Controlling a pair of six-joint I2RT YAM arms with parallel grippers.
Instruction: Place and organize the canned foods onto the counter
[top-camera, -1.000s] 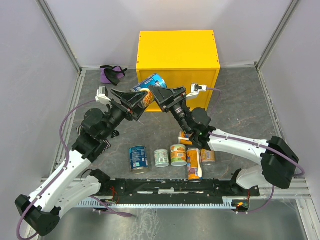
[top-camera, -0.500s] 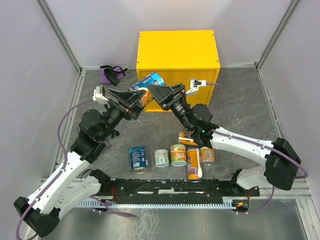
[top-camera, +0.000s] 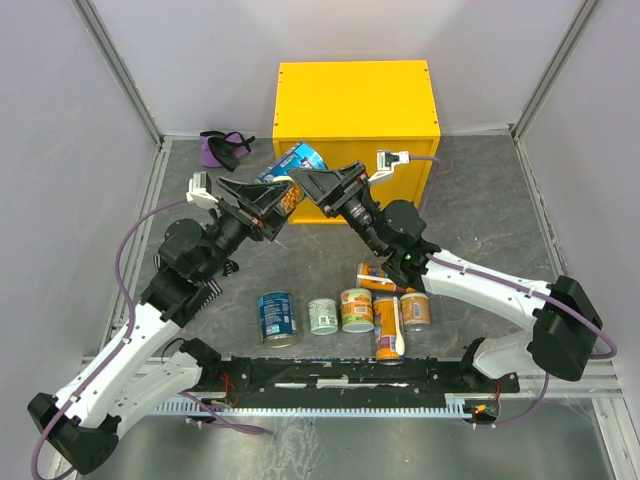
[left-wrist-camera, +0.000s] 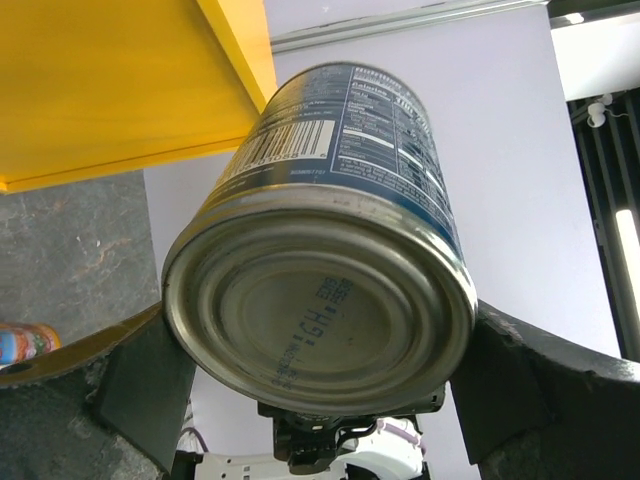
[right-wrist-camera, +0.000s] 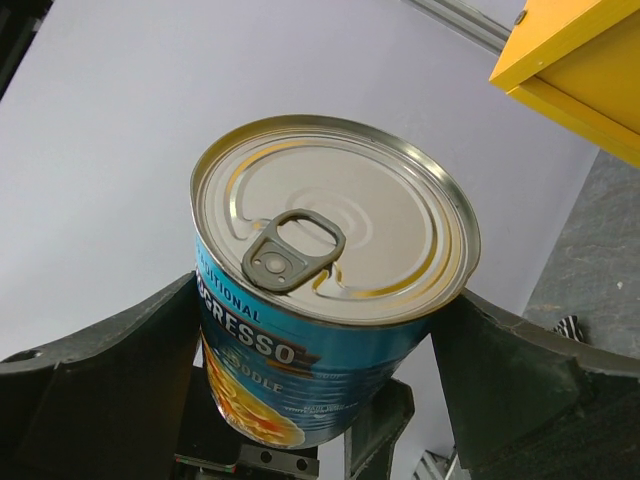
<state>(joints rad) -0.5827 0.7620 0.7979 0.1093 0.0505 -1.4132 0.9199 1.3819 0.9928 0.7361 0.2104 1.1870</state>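
Brackets the dull base of a blue-labelled cylindrical metal can with the left gripper, jaws spread wide, contact or clearance impossible to tell. Hangs tilted in mid-air, just before the front of the bright yellow cube-shaped counter, not yet on its top. Pinches the can's walls below the pull-tab lid in the right gripper. Probably heavy, rigid, slick-sided; best gripped across the label, mid-height, away from the rims.

Can before counter, other cans nearer

Tilted blue can between left claw and right claw, before yellow counter, other cans clustered nearer
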